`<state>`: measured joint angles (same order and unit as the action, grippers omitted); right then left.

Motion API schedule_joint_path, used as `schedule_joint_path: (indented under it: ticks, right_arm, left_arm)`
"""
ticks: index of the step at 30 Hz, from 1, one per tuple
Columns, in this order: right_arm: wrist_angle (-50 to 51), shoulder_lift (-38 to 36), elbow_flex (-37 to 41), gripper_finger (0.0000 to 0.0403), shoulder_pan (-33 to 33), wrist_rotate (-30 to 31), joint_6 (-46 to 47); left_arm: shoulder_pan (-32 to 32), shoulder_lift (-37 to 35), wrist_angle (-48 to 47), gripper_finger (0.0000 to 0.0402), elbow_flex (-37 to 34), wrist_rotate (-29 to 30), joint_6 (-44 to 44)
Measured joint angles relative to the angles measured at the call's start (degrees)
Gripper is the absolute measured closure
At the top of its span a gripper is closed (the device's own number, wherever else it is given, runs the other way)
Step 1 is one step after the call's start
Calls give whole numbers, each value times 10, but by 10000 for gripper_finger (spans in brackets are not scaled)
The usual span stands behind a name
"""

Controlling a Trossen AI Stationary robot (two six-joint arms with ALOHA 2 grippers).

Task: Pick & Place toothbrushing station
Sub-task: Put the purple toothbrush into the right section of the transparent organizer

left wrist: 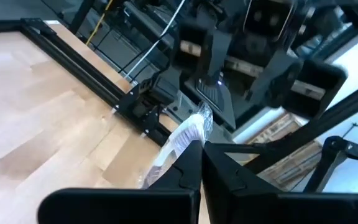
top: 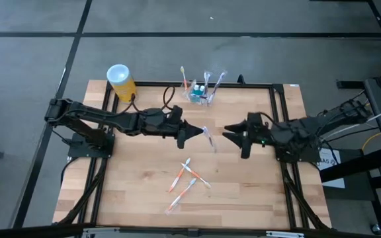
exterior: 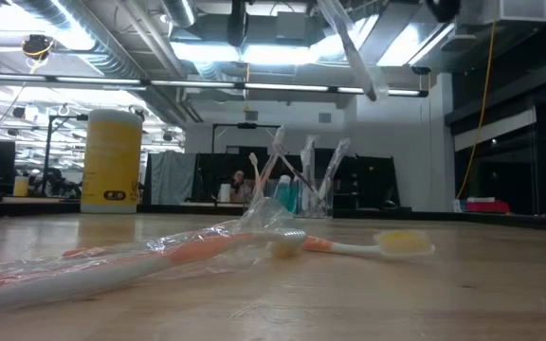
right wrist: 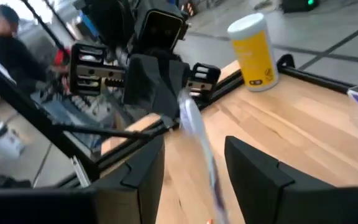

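The toothbrushing station (top: 202, 94) is a clear plastic holder near the table's far edge with several toothbrushes standing in it; it also shows in the low view (exterior: 297, 194). My left gripper (top: 200, 130) is above the table's middle, shut on a toothbrush in a clear wrapper (top: 210, 140). My right gripper (top: 233, 137) is open just right of that toothbrush and faces it. In the right wrist view the toothbrush (right wrist: 196, 134) hangs ahead of the gap between my right fingers, touching neither. My left gripper pinches the wrapped toothbrush near one end (left wrist: 190, 138) between its two shut fingertips, coming level from the table's left. The toothbrush sticks out past the fingertips toward the right arm, slanting down (exterior: 351, 45), lifted clear of the table.
A yellow canister with a white top (top: 120, 80) stands at the far left corner. Several wrapped orange-and-white toothbrushes (top: 187, 177) lie on the table's near middle. A black frame (top: 280, 106) runs around the wooden top. A person (right wrist: 8, 43) shows beyond the table.
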<state>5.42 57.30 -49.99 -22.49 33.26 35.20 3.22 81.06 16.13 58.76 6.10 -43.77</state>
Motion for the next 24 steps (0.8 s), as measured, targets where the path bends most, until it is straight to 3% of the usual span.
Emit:
schedule_joint_path:
  ticks: [5, 9, 24]
  right_arm:
    - [80, 43, -55, 231, 72, -127, -2]
    - [87, 77, -57, 231, 104, -206, 2]
    - [-4, 135, -58, 231, 143, -250, -14]
  left_arm:
    - [-6, -2, 6, 400, 0, -17, 0]
    - [-15, -14, 12, 400, 0, -29, 7]
    - [-21, -23, 1, 400, 0, -53, 9]
